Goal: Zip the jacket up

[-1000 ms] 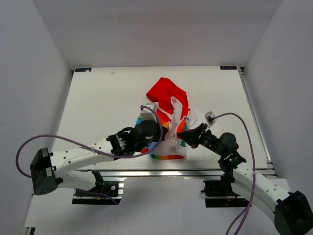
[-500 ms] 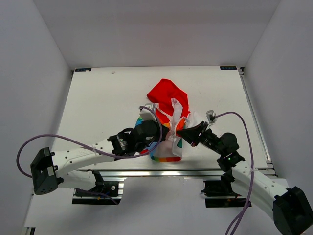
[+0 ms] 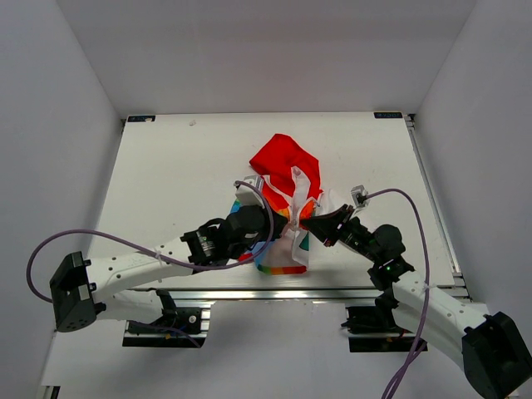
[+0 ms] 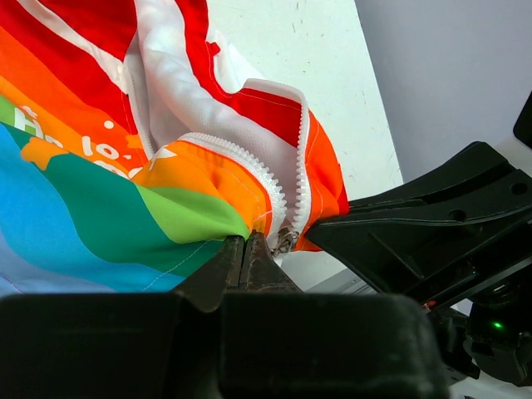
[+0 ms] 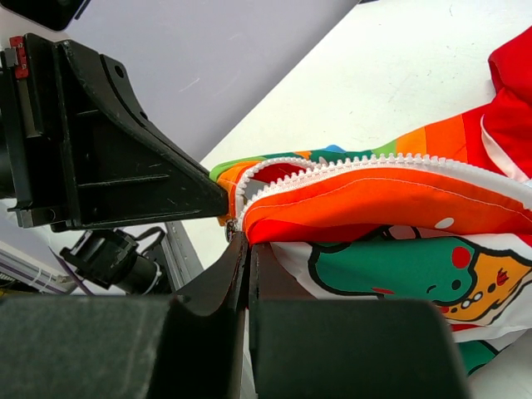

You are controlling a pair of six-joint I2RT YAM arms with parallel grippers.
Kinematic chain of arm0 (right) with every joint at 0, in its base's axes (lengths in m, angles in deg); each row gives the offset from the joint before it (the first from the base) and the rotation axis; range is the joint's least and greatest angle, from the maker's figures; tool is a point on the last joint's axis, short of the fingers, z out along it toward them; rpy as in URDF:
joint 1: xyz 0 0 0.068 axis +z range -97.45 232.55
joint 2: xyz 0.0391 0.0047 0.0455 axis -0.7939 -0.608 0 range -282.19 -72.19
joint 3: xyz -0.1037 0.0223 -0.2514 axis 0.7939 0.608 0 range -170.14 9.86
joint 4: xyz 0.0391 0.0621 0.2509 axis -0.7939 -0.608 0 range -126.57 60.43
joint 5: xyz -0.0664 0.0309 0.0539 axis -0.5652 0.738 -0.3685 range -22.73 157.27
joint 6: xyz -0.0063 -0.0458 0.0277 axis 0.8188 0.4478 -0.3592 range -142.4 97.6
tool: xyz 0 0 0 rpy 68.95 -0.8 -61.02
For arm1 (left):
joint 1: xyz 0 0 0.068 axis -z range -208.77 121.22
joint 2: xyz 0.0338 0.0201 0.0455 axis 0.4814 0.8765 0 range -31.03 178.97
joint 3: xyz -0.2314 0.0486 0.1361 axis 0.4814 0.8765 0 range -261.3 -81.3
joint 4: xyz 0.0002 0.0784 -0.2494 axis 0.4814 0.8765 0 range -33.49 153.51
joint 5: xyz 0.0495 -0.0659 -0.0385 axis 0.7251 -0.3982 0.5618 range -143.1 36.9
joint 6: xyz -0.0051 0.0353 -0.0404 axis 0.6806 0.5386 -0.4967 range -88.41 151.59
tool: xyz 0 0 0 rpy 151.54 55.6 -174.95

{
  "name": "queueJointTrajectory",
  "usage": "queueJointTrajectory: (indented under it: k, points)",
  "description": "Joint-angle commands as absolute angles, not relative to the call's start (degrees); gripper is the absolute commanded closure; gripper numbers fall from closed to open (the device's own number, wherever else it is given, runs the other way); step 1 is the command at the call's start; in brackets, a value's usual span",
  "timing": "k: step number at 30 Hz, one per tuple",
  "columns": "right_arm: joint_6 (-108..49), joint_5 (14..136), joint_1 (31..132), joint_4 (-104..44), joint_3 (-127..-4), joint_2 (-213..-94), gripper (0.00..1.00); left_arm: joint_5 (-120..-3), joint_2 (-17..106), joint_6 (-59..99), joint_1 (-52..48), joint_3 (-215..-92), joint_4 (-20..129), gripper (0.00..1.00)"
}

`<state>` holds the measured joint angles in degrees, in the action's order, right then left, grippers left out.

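Observation:
The jacket (image 3: 287, 187) lies mid-table, lifted at its lower end, with the red hood (image 3: 281, 158) at the far side. My left gripper (image 3: 287, 223) is shut on the rainbow panel's zipper edge (image 4: 208, 179). My right gripper (image 3: 304, 223) is shut on the orange edge of the cartoon-print panel (image 5: 374, 199). The two grippers meet tip to tip at the bottom of the white zipper (image 4: 274, 191). The metal slider (image 4: 287, 241) hangs between them; it also shows in the right wrist view (image 5: 230, 227). The zipper's two tooth rows run apart above it.
The white table (image 3: 166, 174) has walls at the left, right and back. An aluminium rail (image 3: 274, 293) runs along the near edge by the arm bases. A purple cable (image 3: 249, 187) loops above the left wrist.
The right gripper has risen a little beside the left gripper, and the jacket's lower end has bunched up more between them. Both stay shut.

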<state>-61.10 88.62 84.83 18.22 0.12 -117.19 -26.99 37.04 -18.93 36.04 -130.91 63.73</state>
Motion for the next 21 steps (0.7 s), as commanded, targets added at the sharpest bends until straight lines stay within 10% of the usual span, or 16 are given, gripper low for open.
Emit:
queueJointTrajectory:
  k: [1,21]
  points:
    - [-61.0,88.2,85.0,21.0,-0.7,-116.8,1.0,-27.4,34.9,-19.2,35.8,-130.6,62.3,1.0]
    - [-59.8,88.4,85.0,18.2,-1.0,-115.4,1.0,-29.2,33.8,-19.2,35.8,-131.0,62.0,1.0]
